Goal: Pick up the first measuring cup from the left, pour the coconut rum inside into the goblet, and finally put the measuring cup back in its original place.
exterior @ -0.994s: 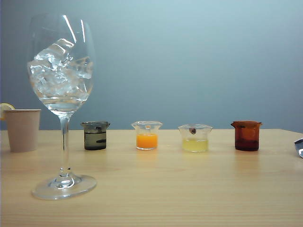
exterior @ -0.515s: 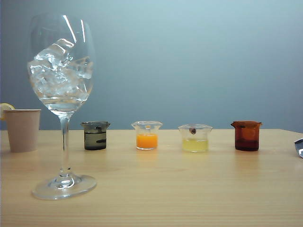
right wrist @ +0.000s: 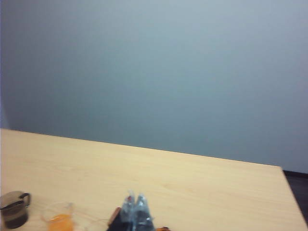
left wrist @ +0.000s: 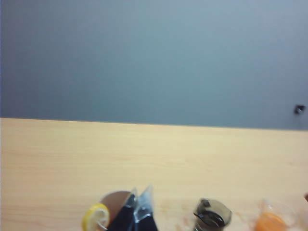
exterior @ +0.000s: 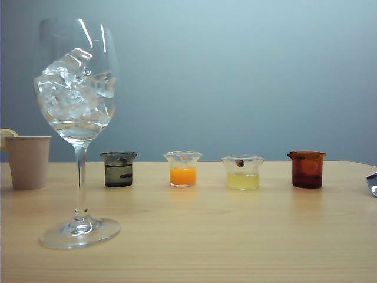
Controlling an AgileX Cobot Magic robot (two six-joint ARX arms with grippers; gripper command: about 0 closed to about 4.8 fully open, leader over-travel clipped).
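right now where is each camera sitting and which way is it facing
Exterior view: low at the table's near edge, facing the goblet and first measuring cup; no arm shows.
Left wrist view: above the table, facing the wall; left gripper shut, by the paper cup.
Right wrist view: likewise raised; right gripper tips together.
All three views share the first measuring cup and the orange cup.

left claw [left wrist: 137,211] cut by frame edge | right claw [right wrist: 134,214] likewise; lemon slice [exterior: 7,133] half hidden
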